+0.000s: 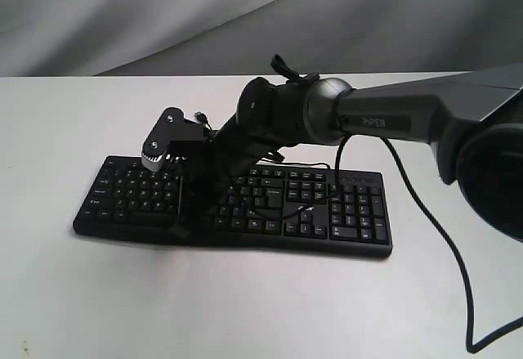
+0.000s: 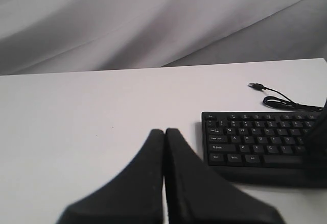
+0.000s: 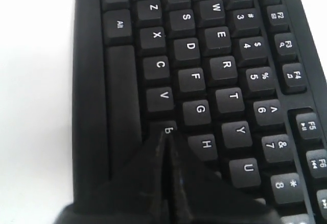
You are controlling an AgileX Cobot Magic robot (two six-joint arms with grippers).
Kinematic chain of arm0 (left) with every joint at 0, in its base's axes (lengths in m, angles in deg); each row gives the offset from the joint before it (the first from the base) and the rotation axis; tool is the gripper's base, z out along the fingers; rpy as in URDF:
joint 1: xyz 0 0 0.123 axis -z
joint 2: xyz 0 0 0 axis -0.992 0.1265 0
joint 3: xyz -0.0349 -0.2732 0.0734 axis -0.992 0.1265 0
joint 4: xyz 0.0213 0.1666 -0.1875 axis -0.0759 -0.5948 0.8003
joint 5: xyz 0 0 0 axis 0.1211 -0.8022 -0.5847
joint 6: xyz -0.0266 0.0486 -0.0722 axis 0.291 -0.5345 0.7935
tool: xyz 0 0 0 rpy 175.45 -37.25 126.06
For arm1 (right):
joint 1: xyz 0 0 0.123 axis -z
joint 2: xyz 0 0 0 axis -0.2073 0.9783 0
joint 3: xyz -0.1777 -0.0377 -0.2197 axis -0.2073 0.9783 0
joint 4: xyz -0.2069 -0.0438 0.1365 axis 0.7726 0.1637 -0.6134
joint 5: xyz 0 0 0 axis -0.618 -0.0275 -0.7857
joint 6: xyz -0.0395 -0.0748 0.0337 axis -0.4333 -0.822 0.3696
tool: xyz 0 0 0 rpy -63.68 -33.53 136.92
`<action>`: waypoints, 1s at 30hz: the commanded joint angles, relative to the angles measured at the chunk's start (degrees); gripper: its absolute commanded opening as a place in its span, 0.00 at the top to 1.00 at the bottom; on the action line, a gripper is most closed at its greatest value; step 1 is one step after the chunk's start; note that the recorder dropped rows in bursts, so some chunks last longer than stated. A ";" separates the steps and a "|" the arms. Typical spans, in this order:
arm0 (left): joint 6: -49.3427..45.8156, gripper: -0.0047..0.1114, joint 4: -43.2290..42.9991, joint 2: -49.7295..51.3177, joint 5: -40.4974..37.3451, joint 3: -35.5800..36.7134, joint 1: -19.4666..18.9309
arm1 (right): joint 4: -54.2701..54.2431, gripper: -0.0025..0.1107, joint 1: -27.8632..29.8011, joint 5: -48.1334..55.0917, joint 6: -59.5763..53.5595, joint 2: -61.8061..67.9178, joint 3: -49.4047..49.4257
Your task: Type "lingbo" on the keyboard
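Left pincer [image 2: 164, 132], right pincer [image 3: 167, 133]: both closed.

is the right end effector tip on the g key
No, the right end effector tip sits at the B key of the keyboard; G key is uncovered.

You're looking at a black keyboard [image 1: 351, 212] with small white legends on a plain white table [image 1: 245, 310]. The far cloth [image 1: 163, 15] is grey. The right arm [image 1: 425, 109] is dark grey; the left gripper [image 2: 164, 132] and right gripper [image 3: 167, 133] are black.

A white surface [image 1: 245, 302] carries the black keyboard [image 1: 357, 212]; its thin cable [image 2: 268, 100] lies loose just beyond the back edge
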 commanded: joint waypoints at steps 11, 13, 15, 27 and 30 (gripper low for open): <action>0.12 0.96 0.21 -0.21 0.39 0.28 -0.06 | 0.93 0.98 0.55 -0.42 -0.26 -0.45 0.02; 0.12 0.96 0.21 -0.21 0.39 0.28 -0.06 | 0.96 0.98 0.55 -1.47 -0.39 -1.49 0.02; 0.12 0.96 0.21 -0.21 0.39 0.28 -0.06 | 0.96 0.98 0.08 -1.27 -0.39 -1.54 -1.40; 0.12 0.96 0.21 -0.21 0.39 0.28 -0.06 | -0.16 0.98 0.00 4.55 1.01 6.02 -12.50; 0.12 0.96 0.21 -0.21 0.39 0.28 -0.06 | -0.16 0.98 0.00 4.74 1.06 5.99 -12.50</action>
